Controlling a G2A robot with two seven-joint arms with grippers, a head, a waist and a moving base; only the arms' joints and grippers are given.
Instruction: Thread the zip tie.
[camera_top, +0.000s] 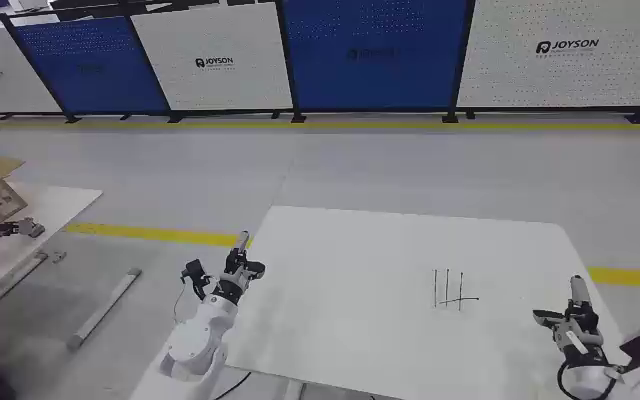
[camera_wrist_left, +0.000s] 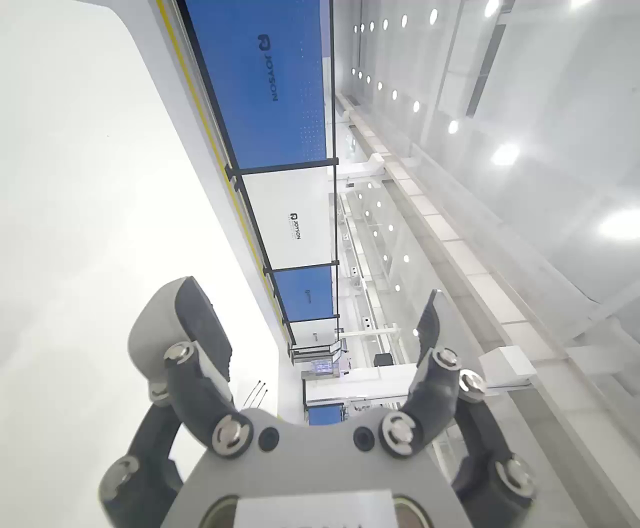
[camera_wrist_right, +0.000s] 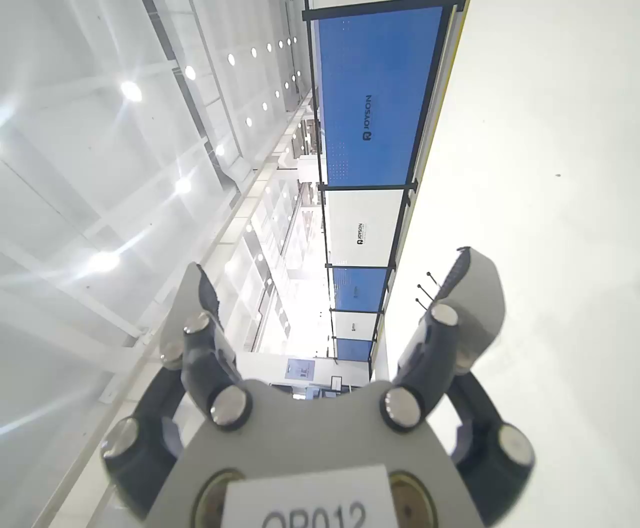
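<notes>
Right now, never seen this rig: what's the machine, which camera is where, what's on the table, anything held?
It is a two-armed robot at a white table. The top view looks down from a camera above the arms. The other two pictures come from a camera on each wrist, looking out past that arm's own gripper. The left gripper sits at one side edge of the table, the right gripper at the opposite edge. Both are open and hold nothing. On the table lie a few thin black zip ties, nearer the right gripper, and no gripper touches them.
</notes>
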